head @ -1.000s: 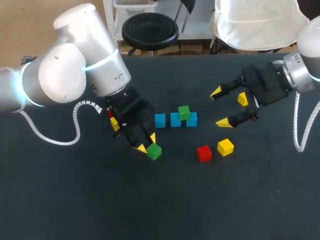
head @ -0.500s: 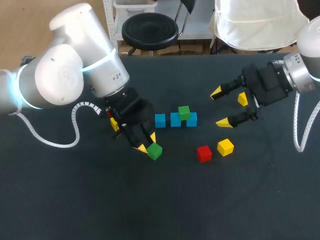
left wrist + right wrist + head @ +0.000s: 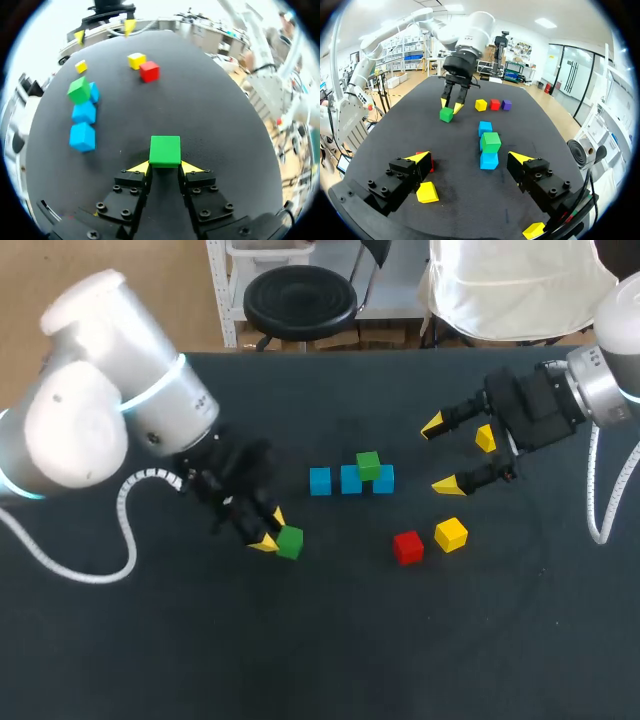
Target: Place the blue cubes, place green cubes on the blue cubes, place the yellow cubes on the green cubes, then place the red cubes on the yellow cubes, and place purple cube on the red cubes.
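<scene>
**Left gripper clamps a green cube**

Left of centre, the left gripper [image 3: 268, 537] pinches a smooth, square-edged green cube [image 3: 289, 542] between its yellow wedge tips. At mid-frame, three blue cubes [image 3: 350, 480] line up on the matte black table [image 3: 330, 640], with a second green cube [image 3: 368, 465] on top. At upper right, the right gripper [image 3: 440, 454] has its fingers spread, grasping nothing.

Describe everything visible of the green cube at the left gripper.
The green cube is a small, plain block, bright green, smooth and matte, with crisp edges and no marks on the faces that show. It sits square in the left gripper, whose yellow tips touch it from two sides. It stands apart from the blue cubes. Whether it rests on the dark table or hangs just above it cannot be told.
</scene>
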Tool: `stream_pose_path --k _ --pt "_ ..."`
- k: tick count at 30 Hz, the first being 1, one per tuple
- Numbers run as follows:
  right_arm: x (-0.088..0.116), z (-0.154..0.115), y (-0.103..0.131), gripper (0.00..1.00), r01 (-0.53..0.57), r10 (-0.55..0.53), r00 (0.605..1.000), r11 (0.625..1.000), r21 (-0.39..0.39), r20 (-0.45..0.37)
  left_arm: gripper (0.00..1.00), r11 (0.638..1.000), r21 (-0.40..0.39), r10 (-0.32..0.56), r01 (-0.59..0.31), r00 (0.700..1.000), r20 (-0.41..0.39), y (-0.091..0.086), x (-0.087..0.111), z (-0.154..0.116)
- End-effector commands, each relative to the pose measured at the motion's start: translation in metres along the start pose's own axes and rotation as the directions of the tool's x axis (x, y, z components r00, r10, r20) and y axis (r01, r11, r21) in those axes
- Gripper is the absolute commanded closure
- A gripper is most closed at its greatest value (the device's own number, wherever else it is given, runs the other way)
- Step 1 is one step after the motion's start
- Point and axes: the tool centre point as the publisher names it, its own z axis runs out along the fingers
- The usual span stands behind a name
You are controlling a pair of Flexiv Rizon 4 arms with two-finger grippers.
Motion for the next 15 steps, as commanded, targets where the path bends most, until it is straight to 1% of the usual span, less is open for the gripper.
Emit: stream_pose_path --k 1,3,5,6,7,8,9,10,11,12,15 --pt "0.0002 -0.0003 0.0007 0.0 0.001 -0.001 1.0 1.0 0.002 0.002 1.0 0.99 -0.142 -0.019 0.022 1.0 0.019 -0.0125 0.0054 -0.0036" --pt "0.0002 -0.0003 0.0007 0.0 0.001 -0.001 1.0 1.0 0.002 0.002 1.0 0.989 -0.146 -0.034 0.036 0.999 0.013 -0.0131 0.006 -0.0032" --pt "0.0002 -0.0003 0.0007 0.0 0.001 -0.001 1.0 1.0 0.002 0.002 0.99 0.984 -0.163 -0.068 0.068 0.998 0.005 -0.0141 0.0068 -0.0028" --pt "0.0002 -0.0003 0.0007 0.0 0.001 -0.001 1.0 1.0 0.002 0.002 0.78 0.984 -0.165 -0.069 0.069 0.998 0.008 -0.0143 0.0072 -0.0029" --pt "0.0002 -0.0003 0.0007 0.0 0.001 -0.001 1.0 1.0 0.002 0.002 0.71 0.979 -0.187 -0.077 0.076 0.997 0.001 -0.0152 0.0075 -0.003" --pt "0.0002 -0.0003 0.0007 0.0 0.001 -0.001 1.0 1.0 0.002 0.002 0.69 0.976 -0.202 -0.083 0.081 0.997 -0.001 -0.0163 0.0076 -0.0037" --pt "0.0002 -0.0003 0.0007 0.0 0.001 -0.001 1.0 1.0 0.002 0.002 0.62 0.976 -0.201 -0.08 0.078 0.997 -0.002 -0.0172 0.0073 -0.0039" --pt "0.0002 -0.0003 0.0007 0.0 0.001 -0.001 1.0 1.0 0.002 0.002 0.48 0.975 -0.207 -0.086 0.084 0.996 -0.002 -0.0179 0.0068 -0.0037" --pt "0.0002 -0.0003 0.0007 0.0 0.001 -0.001 1.0 1.0 0.002 0.002 0.18 0.974 -0.208 -0.09 0.087 0.996 -0.002 -0.0187 0.0065 -0.0035" --pt "0.0002 -0.0003 0.0007 0.0 0.001 -0.001 1.0 1.0 0.002 0.002 0.0 0.975 -0.207 -0.086 0.082 0.996 -0.012 -0.0197 0.0057 -0.0026" --pt "0.0002 -0.0003 0.0007 0.0 0.001 -0.001 1.0 1.0 0.002 0.002 0.0 0.977 -0.198 -0.079 0.076 0.997 -0.005 -0.02 0.0048 -0.0016"
